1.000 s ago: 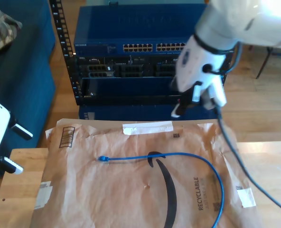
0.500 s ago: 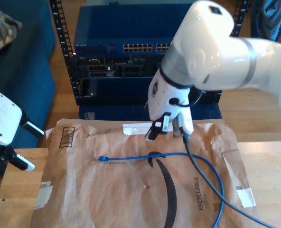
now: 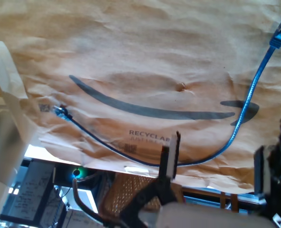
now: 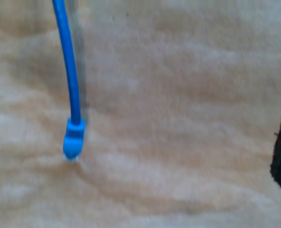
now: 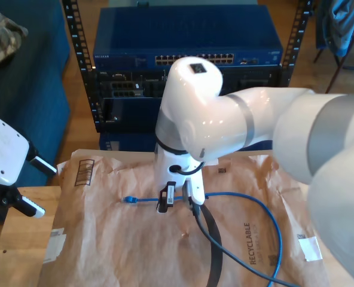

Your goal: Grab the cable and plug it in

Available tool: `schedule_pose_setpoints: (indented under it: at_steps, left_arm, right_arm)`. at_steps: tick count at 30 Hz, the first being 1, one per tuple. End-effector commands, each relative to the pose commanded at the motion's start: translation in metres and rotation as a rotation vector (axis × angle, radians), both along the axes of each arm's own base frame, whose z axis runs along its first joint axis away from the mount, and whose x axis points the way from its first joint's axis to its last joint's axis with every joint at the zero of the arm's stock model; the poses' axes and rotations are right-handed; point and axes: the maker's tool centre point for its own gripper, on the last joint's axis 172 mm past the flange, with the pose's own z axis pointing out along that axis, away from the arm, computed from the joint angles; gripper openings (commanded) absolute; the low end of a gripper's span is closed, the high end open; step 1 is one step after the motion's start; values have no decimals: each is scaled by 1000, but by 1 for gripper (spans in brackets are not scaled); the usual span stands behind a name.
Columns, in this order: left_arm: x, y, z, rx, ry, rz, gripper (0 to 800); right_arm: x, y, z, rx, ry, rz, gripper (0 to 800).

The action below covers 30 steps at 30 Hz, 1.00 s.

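Observation:
The blue cable (image 5: pixel 249 200) lies on brown packing paper (image 5: pixel 105 239), curving from a plug (image 5: pixel 129 200) at the exterior view's left round toward the near edge. My second gripper (image 5: pixel 180 199) hangs open just above the paper, over the cable a little way from that plug. In the second wrist view the plug (image 4: pixel 74 140) lies flat between the two dark fingertips, nearer one of them, and my second gripper (image 4: pixel 136 147) touches nothing. My first gripper (image 5: pixel 36 186) is open at the exterior view's left edge, beside the table. In its wrist view my first gripper (image 3: pixel 216 161) looks across the whole cable (image 3: pixel 245 109).
A blue rack (image 5: pixel 189 60) with a network switch and rows of ports stands behind the table. The second arm's thick black cable (image 5: pixel 213 251) trails over the paper. The wooden table (image 5: pixel 21 239) shows bare at the exterior view's left. A blue sofa stands further left.
The second arm swung from in front of the rack down and toward the exterior view's left, ending low over the cable near its plug. The first gripper shifted slightly.

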Motion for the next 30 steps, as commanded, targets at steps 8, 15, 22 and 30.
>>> schedule_pose_setpoints:
  at_steps: [8, 15, 22, 30]
  left_arm:
    - [-4, 0, -14, -1, 15, 10, 800]
    - [-4, 0, -21, -4, 29, 13, 799]
    - [-5, 0, -25, -5, 34, 16, 799]
    - [-6, 0, -25, -5, 34, 16, 799]
  right_arm:
    - [4, 32, -31, -38, 21, 41, 788]
    - [12, 40, -55, -55, 45, 41, 774]
    - [14, 34, -70, -88, 56, -9, 697]
    - [24, 21, -70, -154, 10, -48, 579]
